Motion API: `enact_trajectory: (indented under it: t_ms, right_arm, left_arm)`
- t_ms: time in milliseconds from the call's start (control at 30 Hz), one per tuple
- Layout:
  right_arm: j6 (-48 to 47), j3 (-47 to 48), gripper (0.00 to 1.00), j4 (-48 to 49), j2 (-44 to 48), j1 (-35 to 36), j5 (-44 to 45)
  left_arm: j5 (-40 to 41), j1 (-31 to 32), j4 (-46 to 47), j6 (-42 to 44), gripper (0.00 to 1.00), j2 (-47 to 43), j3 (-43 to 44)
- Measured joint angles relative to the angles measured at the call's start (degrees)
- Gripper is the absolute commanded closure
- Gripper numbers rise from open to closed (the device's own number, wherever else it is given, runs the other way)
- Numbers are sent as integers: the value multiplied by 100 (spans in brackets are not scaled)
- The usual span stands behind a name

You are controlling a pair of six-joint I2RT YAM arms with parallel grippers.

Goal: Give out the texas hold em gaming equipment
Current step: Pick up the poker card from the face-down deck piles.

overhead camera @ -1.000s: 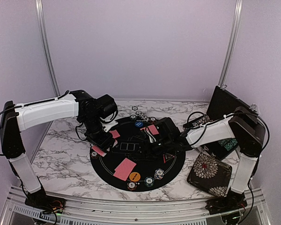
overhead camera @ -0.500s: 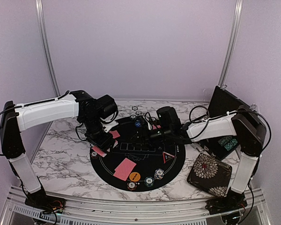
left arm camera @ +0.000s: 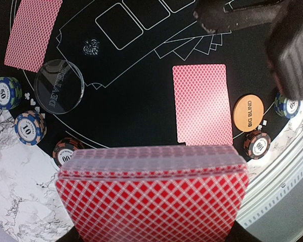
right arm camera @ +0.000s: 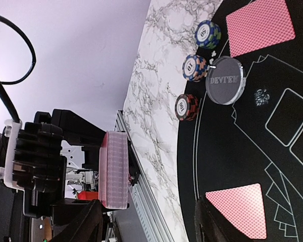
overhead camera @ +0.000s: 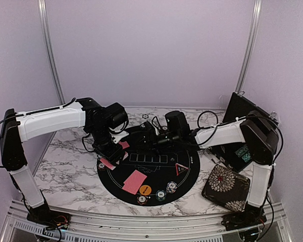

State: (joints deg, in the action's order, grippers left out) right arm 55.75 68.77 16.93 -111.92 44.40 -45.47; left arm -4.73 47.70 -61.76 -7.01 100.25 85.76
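Above the left edge of the mat (overhead camera: pixel 161 174), the left gripper (overhead camera: pixel 111 154) is pinching the card deck (left arm camera: pixel 151 186). The right gripper (right arm camera: pixel 149 227), spread and empty, is hovering over the mat's far side, facing the deck edge-on.

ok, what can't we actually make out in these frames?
Left wrist: fingers of the left gripper, hidden behind the card deck it holds.
Top external: the mat's far side under the right gripper, covered by that arm.
Left wrist: blue-striped chip stack, half behind a blurred dark shape.
All views: dealt cards lie face down.
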Motion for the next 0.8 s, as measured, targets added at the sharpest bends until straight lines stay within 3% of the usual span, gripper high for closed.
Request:
enact_trajectory:
  t_ms: [800]
  right_arm:
    - [1198, 96, 44, 1537, -750, 474, -560]
  left_arm:
    - [-37, 68, 0, 20, 56, 0, 0]
